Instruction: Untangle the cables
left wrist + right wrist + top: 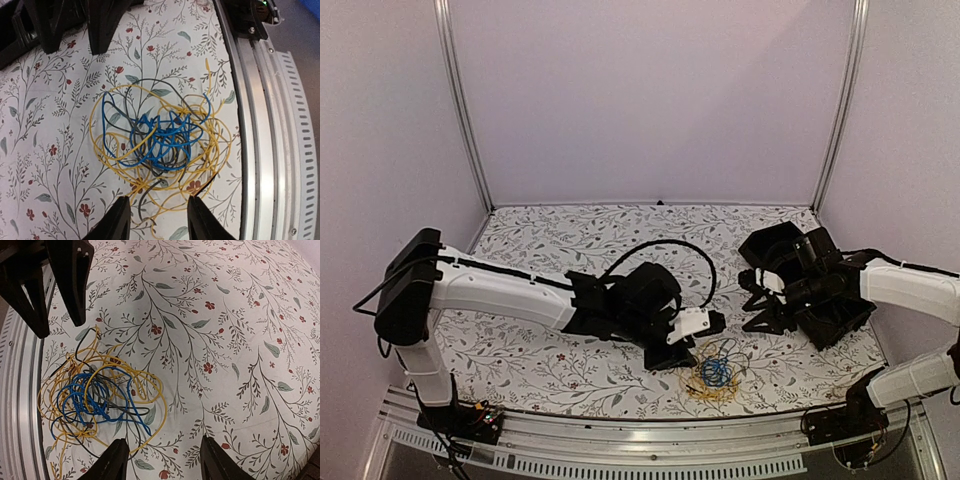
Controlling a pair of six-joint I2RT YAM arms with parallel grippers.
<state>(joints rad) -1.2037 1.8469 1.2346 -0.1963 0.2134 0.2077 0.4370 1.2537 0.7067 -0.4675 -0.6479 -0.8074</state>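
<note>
One small tangle of cables [715, 373], lying on the table [570, 235] close to its near edge, just beside the metal rail [650, 440] and between the two arms. Thin wires in three colours: yellow in wide outer loops, blue bunched in the middle, dark grey threaded through both. All caught together in a single heap; cannot tell how many separate strands. One loose yellow end poking out toward the rail in the left wrist view.

Two pairs of fingers close by, both aimed at the heap. Left fingers [117, 222] parted, gripping nothing, poised at the tangle's edge with a few yellow loops lying on the table in the gap between them; cannot tell whether touching. Right fingers [112, 462] spread wider, likewise empty, one tip near the heap's outer yellow loop, the gap between them mostly over bare flowered table.

From above: left arm's black wrist crowding the heap's left side, right fingers farther off to the right and apart from it.

Farther out: one thick black arm cable [665, 248] arching over the left arm, two upright metal posts [460, 100] at the table's far corners, pale walls behind.
</note>
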